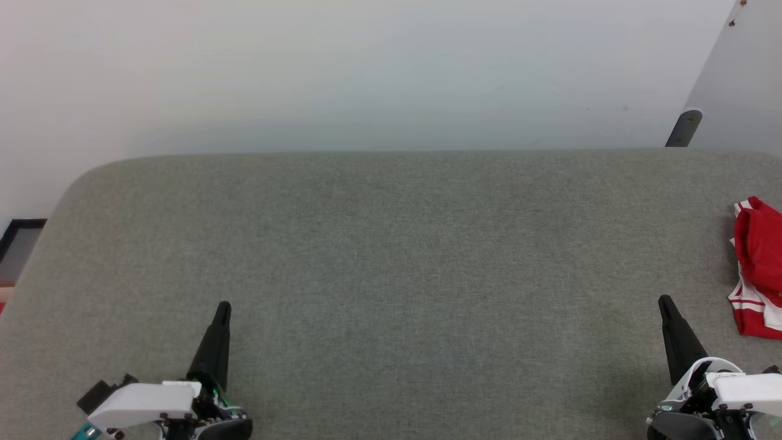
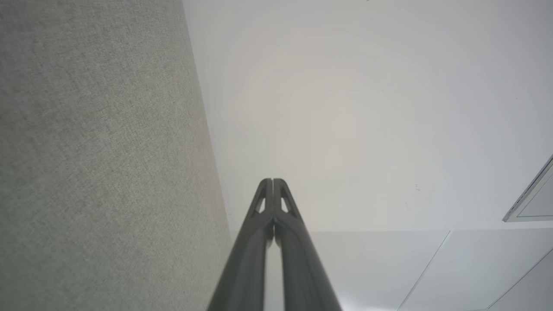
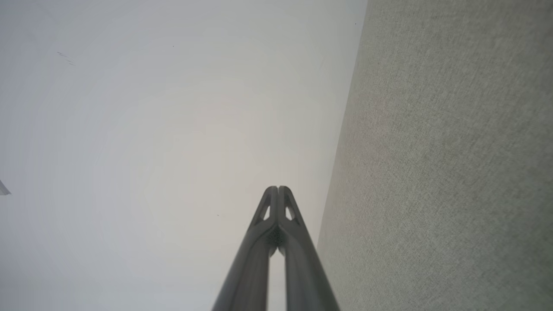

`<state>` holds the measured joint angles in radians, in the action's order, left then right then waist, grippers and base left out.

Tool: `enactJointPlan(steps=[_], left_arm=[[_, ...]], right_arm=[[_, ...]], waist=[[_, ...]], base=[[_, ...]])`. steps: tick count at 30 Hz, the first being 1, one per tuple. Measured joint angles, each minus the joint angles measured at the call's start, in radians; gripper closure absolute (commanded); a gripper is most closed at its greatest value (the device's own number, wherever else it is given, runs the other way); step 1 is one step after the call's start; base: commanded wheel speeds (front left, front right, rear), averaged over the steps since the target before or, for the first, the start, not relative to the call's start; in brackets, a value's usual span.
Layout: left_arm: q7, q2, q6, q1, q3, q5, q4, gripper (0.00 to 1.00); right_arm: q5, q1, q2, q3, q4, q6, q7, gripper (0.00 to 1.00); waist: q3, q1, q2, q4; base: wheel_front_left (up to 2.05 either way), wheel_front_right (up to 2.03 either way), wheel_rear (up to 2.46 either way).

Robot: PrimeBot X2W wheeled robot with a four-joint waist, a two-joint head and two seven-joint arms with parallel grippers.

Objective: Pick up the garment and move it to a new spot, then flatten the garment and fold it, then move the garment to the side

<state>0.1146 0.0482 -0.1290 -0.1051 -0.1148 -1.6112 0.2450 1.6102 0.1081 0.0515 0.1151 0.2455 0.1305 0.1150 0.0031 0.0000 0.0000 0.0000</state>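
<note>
We are holding left gripper [image 1: 223, 307] and right gripper [image 1: 665, 302] pinched empty; the garment [image 1: 759, 247] is lying bunched, rightward, nearer the right one.

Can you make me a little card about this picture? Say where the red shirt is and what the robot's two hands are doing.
place: grey fabric table, white wall behind
shirt: garment, red with white stripes, bunched at the table's right edge, partly cut off by the picture
left side: left gripper, jaws shut, empty
right side: right gripper, jaws shut, empty, near the garment but not touching it
</note>
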Motion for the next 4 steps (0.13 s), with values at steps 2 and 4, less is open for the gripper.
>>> enactJointPlan(steps=[2,4], left_arm=[[0.000,0.000,0.000,0.000,0.000,0.000,0.000,1.00],[0.000,0.000,0.000,0.000,0.000,0.000,0.000,1.00]], right_arm=[[0.000,0.000,0.000,0.000,0.000,0.000,0.000,1.00],[0.000,0.000,0.000,0.000,0.000,0.000,0.000,1.00]], waist=[[0.000,0.0000,0.0000,0.000],[0.000,0.0000,0.0000,0.000]], base=[[0.00,0.00,0.00],[0.00,0.00,0.00]])
